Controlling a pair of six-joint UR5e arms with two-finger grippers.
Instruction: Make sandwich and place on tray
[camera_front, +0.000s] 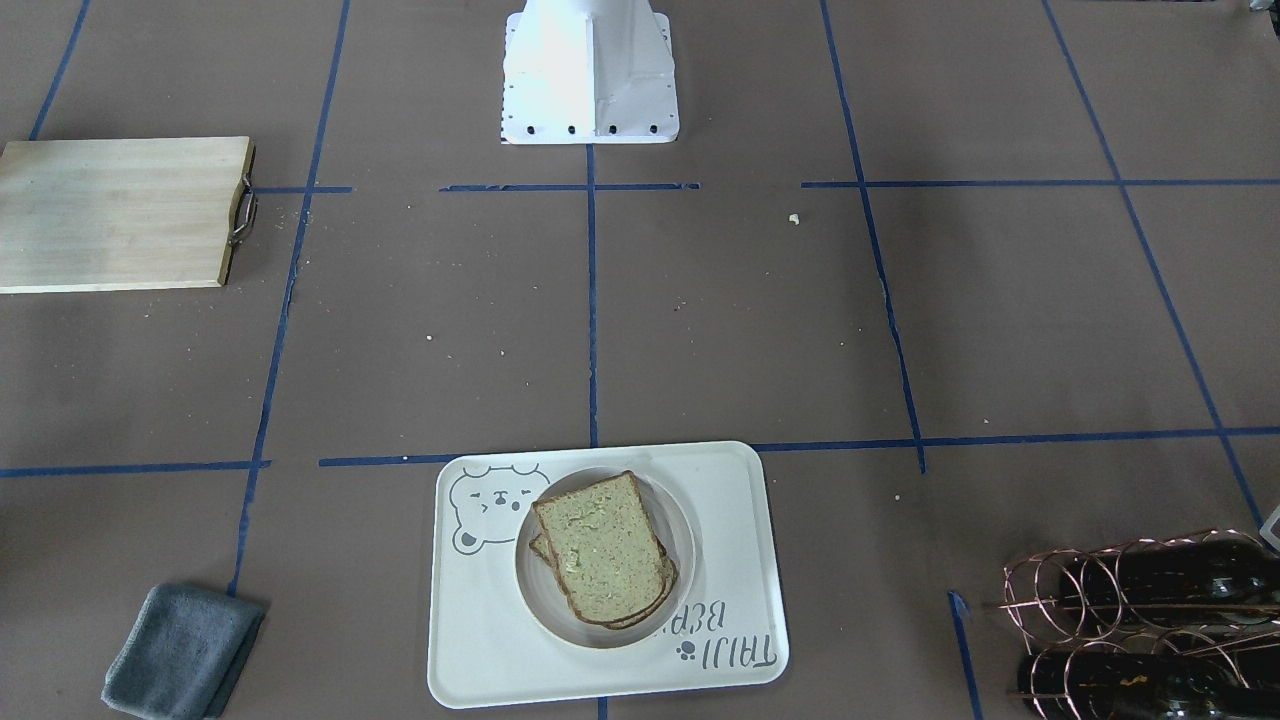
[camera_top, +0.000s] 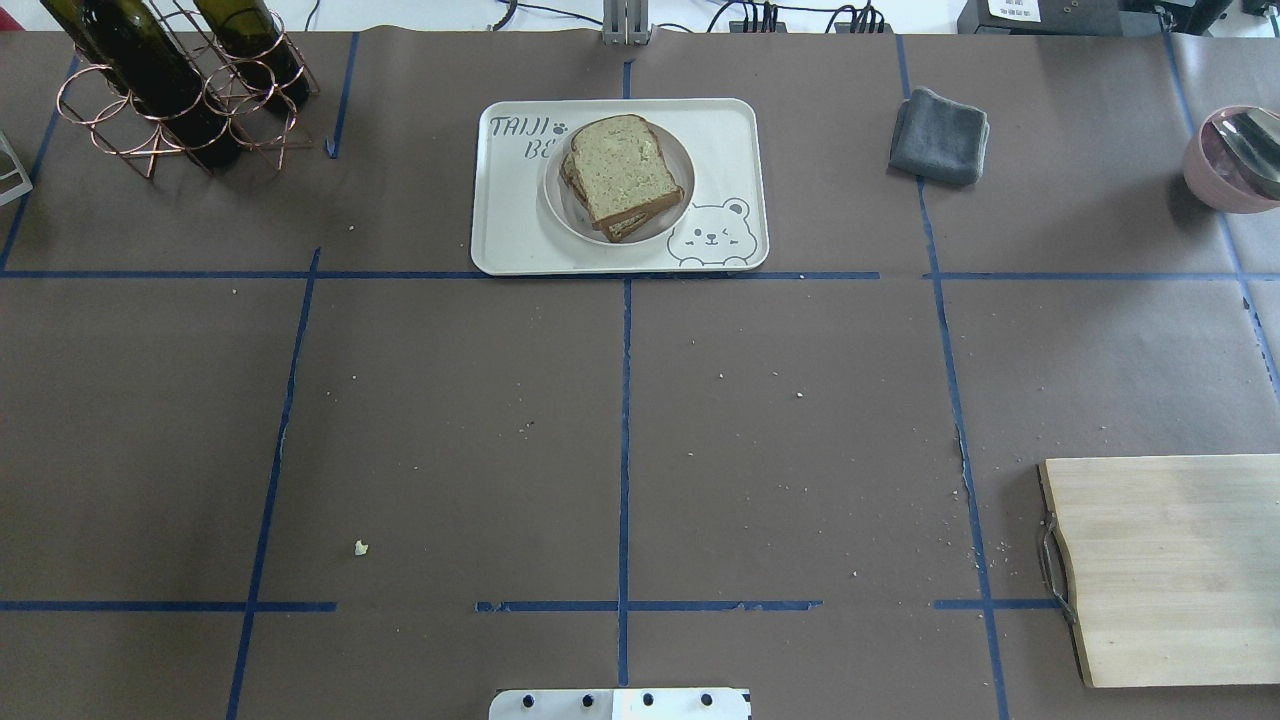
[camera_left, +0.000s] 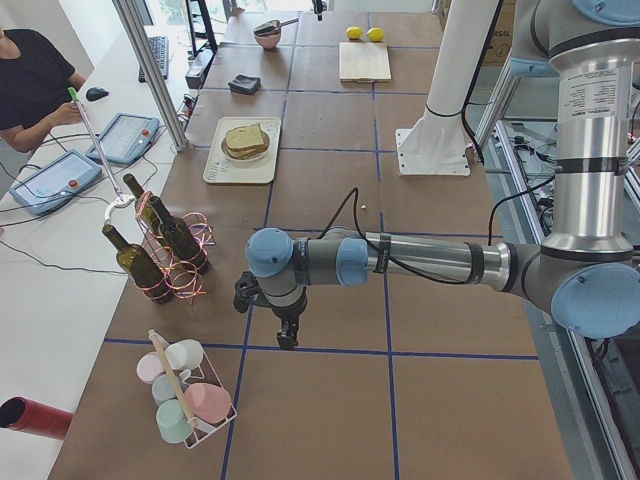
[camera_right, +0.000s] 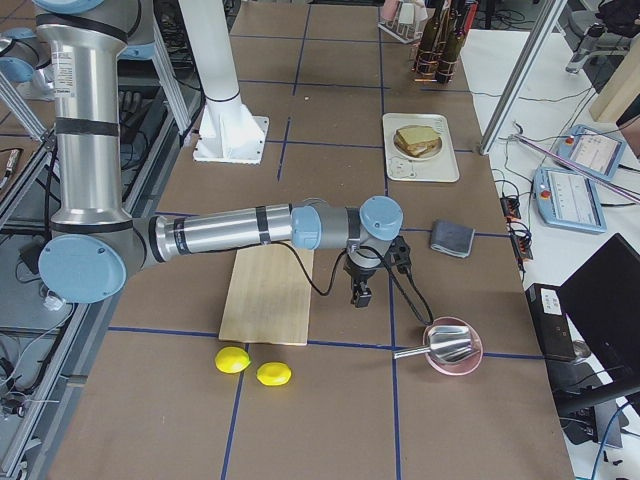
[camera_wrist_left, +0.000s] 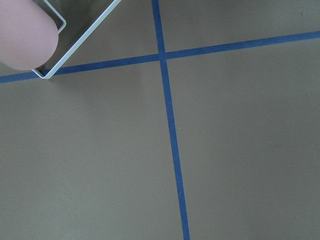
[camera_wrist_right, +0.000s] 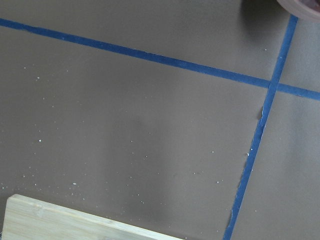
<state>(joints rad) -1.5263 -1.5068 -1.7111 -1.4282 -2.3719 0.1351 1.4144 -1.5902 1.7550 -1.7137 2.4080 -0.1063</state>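
Observation:
The sandwich (camera_front: 605, 555) is two stacked slices of speckled bread with brown crusts; no egg shows. It lies on a small round white plate (camera_front: 535, 600) on the cream tray (camera_front: 720, 500) with the bear drawing, at the table's far middle in the overhead view (camera_top: 620, 170). My left gripper (camera_left: 287, 335) shows only in the exterior left view, well above the table near the bottle rack, far from the tray. My right gripper (camera_right: 358, 293) shows in the exterior right view, beside the wooden board, and at the top edge of the exterior left view. I cannot tell whether either is open or shut.
A wooden board (camera_top: 1170, 570) with a metal handle lies near the robot's right. A grey cloth (camera_top: 940, 135) lies right of the tray. A copper rack of wine bottles (camera_top: 170, 90) stands far left. A pink bowl (camera_right: 452, 347), two lemons (camera_right: 232, 360) and a cup rack (camera_left: 185, 395) sit at the table ends.

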